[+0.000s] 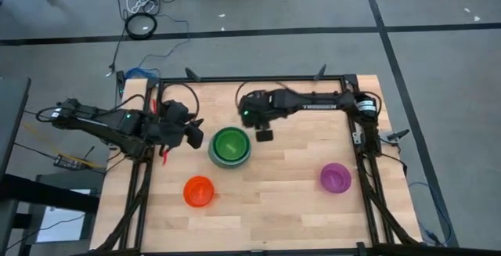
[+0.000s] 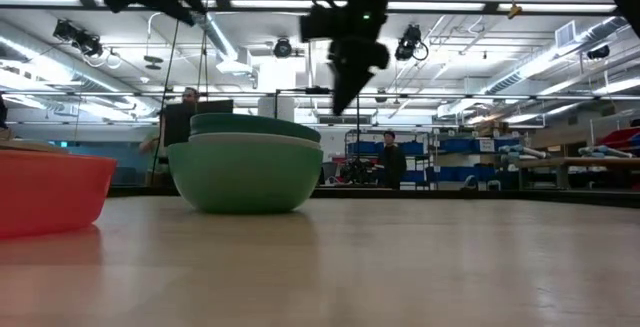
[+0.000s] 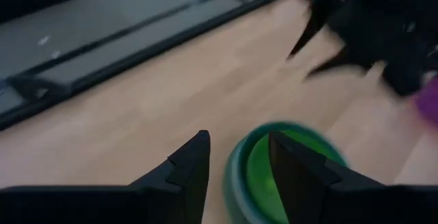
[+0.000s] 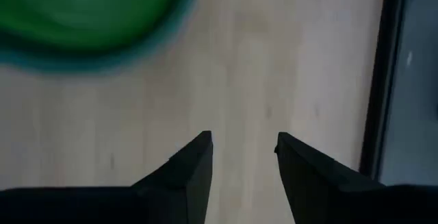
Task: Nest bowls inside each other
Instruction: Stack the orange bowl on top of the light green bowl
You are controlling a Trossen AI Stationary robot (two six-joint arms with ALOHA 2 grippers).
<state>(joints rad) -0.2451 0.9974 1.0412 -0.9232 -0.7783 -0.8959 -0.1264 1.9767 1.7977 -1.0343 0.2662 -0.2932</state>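
A nested stack of bowls (image 1: 229, 146) stands at mid-table: a sage green outer bowl (image 2: 245, 177), then white and teal rims, and lime green inside (image 3: 263, 172). An orange bowl (image 1: 199, 191) rests alone on the table near the front left. A purple bowl (image 1: 335, 177) sits toward the right. My left gripper (image 1: 194, 137) hangs open just left of the stack and above it, empty (image 3: 236, 162). My right gripper (image 1: 264, 135) is open too, raised above the table just right of the stack and pointing steeply down (image 2: 345, 82), with only bare wood below it (image 4: 243, 148).
A black frame (image 1: 258, 80) runs along the table's far edge and both sides. Bare wood lies between the orange and purple bowls at the front. People stand in the room far behind the table (image 2: 388, 159).
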